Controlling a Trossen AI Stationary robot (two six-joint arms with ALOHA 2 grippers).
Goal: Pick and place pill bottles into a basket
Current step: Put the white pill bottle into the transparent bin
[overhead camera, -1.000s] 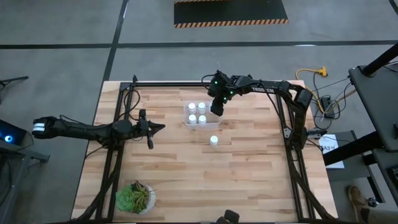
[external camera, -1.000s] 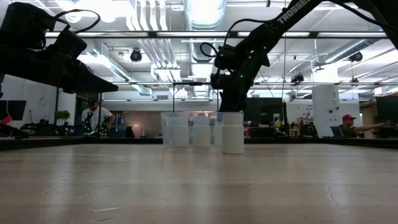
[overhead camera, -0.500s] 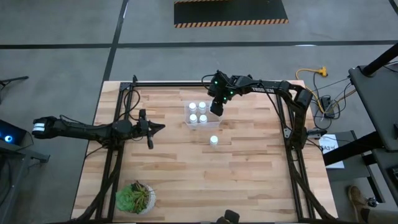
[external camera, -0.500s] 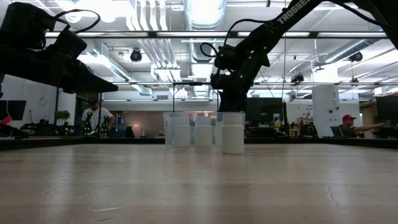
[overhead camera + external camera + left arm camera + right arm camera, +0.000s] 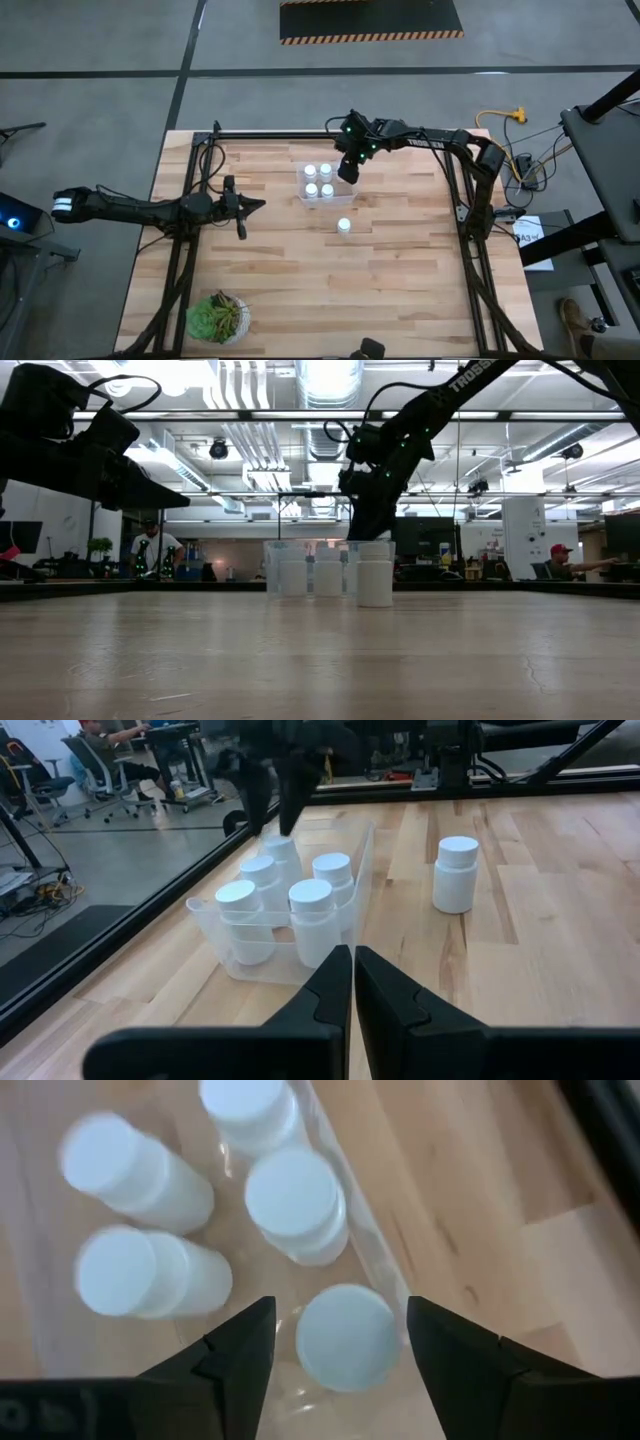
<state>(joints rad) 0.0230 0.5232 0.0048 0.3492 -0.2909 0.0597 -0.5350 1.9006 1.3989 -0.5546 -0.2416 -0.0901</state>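
right jaws [image 5: 340, 1342] hung open over the basket [image 5: 302, 186], upper centre
five pill bottles [image 5: 346, 1336] inside, none gripped; left jaws [image 5: 352, 978] closed, empty

Five pill bottles [image 5: 295, 1192] are seen standing upright inside the basket [image 5: 318, 182] near the table's [image 5: 400, 290] far edge, at mid-width. A sixth pill bottle [image 5: 344, 225] stands alone on the table, outside the basket, nearer the front and slightly to the right. The right gripper [image 5: 338, 1342] is held directly above the basket's right end, over one bottle. The left gripper [image 5: 255, 205] is held well left of the basket. A potted plant [image 5: 216, 317] sits at the front left corner.
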